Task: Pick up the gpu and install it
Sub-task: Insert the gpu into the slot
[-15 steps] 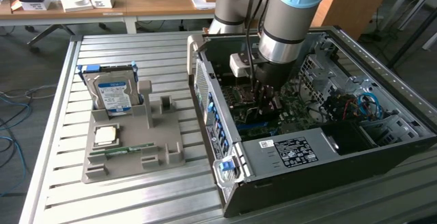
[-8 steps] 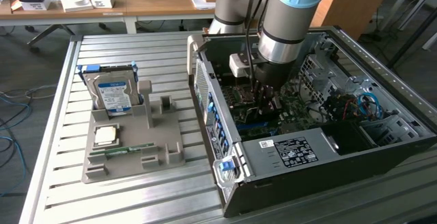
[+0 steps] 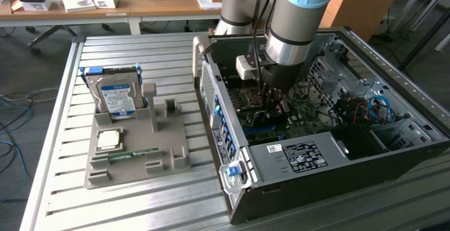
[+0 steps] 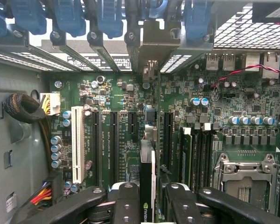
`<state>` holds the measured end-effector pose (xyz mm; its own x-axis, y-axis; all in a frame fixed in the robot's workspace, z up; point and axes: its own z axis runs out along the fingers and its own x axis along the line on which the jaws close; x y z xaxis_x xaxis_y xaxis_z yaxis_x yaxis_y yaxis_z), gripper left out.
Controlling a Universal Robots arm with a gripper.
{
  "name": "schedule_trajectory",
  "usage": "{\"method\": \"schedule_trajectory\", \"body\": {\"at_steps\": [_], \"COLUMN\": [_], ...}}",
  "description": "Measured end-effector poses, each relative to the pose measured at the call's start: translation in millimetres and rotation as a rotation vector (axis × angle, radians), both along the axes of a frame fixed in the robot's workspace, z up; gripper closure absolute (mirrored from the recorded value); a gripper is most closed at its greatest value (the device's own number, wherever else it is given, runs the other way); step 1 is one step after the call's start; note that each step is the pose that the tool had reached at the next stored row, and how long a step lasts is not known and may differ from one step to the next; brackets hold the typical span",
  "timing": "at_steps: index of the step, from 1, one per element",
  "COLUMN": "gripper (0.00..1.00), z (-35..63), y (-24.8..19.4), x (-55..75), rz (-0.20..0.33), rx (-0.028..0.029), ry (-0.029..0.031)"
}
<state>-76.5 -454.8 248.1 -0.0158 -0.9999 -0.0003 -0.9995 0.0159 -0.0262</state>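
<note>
Seen edge-on in the wrist view, the gpu [image 4: 147, 172] is a thin dark card with a green logo near my fingers. My gripper [image 4: 148, 198] is shut on it, one black finger [image 4: 126, 200] on each side. The card stands upright over the green motherboard [image 4: 126, 154], in line with a black expansion slot, and its metal bracket [image 4: 151, 44] reaches the rear slot openings. In the exterior view the gripper [image 3: 273, 102] is deep inside the open computer case [image 3: 338, 152], low over the board.
A grey holder [image 3: 165, 157] on the slatted table carries a silver hard drive [image 3: 116, 96], a square processor [image 3: 109, 138] and a green memory stick [image 3: 126, 154]. Inside the case are a white slot [image 4: 77, 142], blue latches [image 4: 109, 16], a sleeved cable bundle [image 4: 25, 109] and the processor socket [image 4: 245, 172].
</note>
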Motion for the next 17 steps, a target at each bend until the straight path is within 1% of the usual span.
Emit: {"method": "schedule_trajectory", "body": {"at_steps": [17], "gripper": [0.74], "z": [-0.1], "y": [-0.1], "x": [0.0], "rz": [0.000], "rx": [-0.0001], "ry": [0.0001]}}
